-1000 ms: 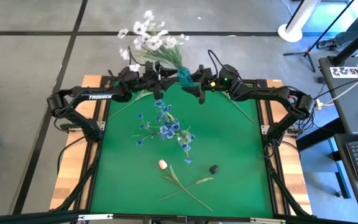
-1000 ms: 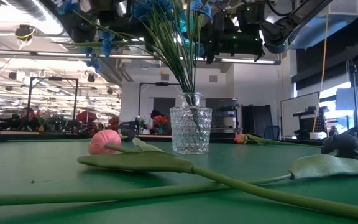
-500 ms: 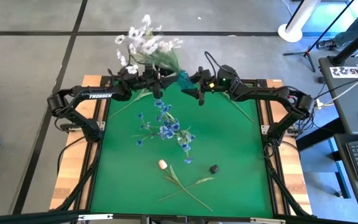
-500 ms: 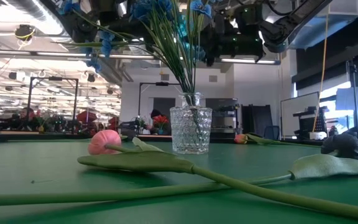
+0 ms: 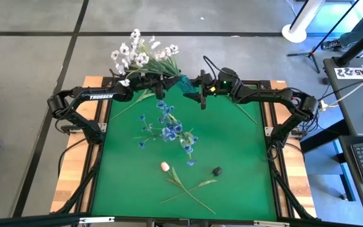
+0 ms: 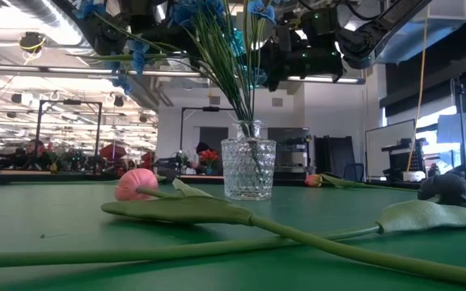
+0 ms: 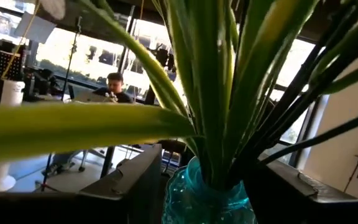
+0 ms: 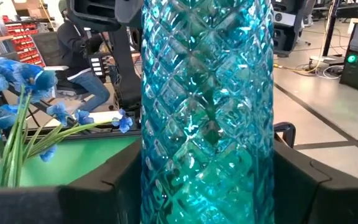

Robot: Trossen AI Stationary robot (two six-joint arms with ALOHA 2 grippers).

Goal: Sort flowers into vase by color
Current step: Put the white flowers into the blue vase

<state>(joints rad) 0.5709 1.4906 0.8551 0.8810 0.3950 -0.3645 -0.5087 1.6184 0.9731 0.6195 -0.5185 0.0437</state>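
Observation:
A teal cut-glass vase [image 5: 184, 80] with white flower sprays [image 5: 137, 52] hangs above the table's far edge between both grippers. My right gripper [image 5: 193, 84] is shut on its body [image 8: 207, 112]. My left gripper [image 5: 169, 80] is part open around its mouth, where the green stems [image 7: 210, 112] come out. A clear glass vase [image 6: 248, 168] stands mid-table and holds the blue flowers [image 5: 167, 129]. A pink tulip [image 5: 164, 166] lies on its stem and leaves near the front. A dark bud [image 5: 217, 170] lies to its right. My left gripper has its two fingers on either side of the vase's upper end [image 7: 207, 202], just below the stems. It comes level from the table's left. The vase's mouth sits at the picture's bottom edge. My right gripper pinches the vase's patterned body [image 8: 166, 186] between its two fingers, level from the table's right, across the vase. The vase is lifted clear of the table, its flowers leaning to the far left.
Loose stems lie on the green mat at the far left [image 5: 131, 101] and the far right [image 5: 244, 110], the latter with a tulip bud [image 6: 314, 179]. The pink tulip's long stem and leaves [image 5: 191, 189] spread across the near middle.
The white sprays have swung from pointing over the far edge toward the table's far left, tipping lower. The teal vase stays between both grippers at the same place. The things on the mat have not moved.

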